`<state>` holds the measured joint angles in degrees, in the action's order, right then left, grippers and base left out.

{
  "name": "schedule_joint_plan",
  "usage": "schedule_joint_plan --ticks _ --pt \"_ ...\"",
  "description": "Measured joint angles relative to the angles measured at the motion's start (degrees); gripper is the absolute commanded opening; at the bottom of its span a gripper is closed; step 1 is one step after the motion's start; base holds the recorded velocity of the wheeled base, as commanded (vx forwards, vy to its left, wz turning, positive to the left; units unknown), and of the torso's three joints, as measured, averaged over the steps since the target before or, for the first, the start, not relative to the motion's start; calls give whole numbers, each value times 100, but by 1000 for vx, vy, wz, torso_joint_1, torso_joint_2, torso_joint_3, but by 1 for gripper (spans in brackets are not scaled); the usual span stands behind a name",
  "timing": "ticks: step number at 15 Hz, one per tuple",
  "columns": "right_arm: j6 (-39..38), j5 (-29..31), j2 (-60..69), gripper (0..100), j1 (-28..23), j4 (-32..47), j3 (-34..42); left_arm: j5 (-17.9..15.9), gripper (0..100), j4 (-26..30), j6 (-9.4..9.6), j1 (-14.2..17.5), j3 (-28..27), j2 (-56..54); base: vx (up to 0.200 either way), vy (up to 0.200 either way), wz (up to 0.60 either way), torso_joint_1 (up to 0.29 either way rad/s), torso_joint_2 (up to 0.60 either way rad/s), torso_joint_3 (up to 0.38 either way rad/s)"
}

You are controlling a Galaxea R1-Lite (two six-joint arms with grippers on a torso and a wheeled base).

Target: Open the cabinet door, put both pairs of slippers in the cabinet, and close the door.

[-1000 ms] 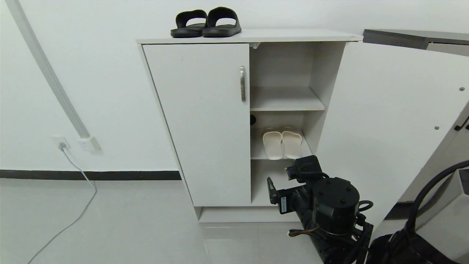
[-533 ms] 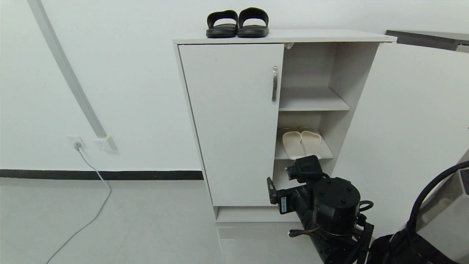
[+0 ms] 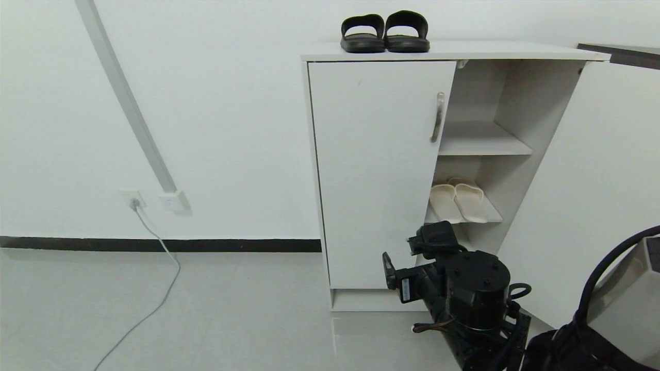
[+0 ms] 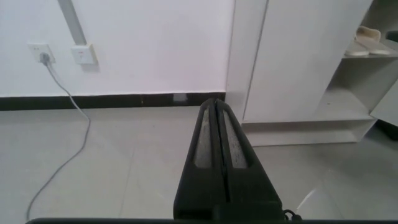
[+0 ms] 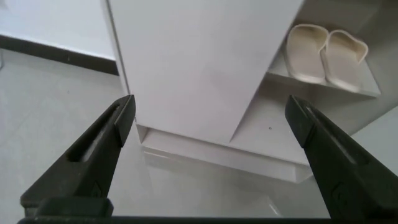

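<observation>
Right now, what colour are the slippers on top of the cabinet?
The slippers are black, best seen in the head view.

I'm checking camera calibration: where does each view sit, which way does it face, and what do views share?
Head: on the head, facing forward and down at the cabinet, black slippers on top; right arm shows.
Left wrist: low, facing floor, socket and cabinet; shut left gripper shows.
Right wrist: facing the closed door and cream slippers; open right gripper shows.
Shared: all three show the cabinet and cream slippers.
</observation>
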<state>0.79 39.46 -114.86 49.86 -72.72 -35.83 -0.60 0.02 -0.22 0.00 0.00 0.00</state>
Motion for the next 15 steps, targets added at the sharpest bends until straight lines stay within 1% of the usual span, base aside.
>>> schedule_joint_plan --ticks 15 --pt "51 -11 4 100 -11 -9 74 27 0 -2 -21 0 -2 0 0 0 0 0 0 0"
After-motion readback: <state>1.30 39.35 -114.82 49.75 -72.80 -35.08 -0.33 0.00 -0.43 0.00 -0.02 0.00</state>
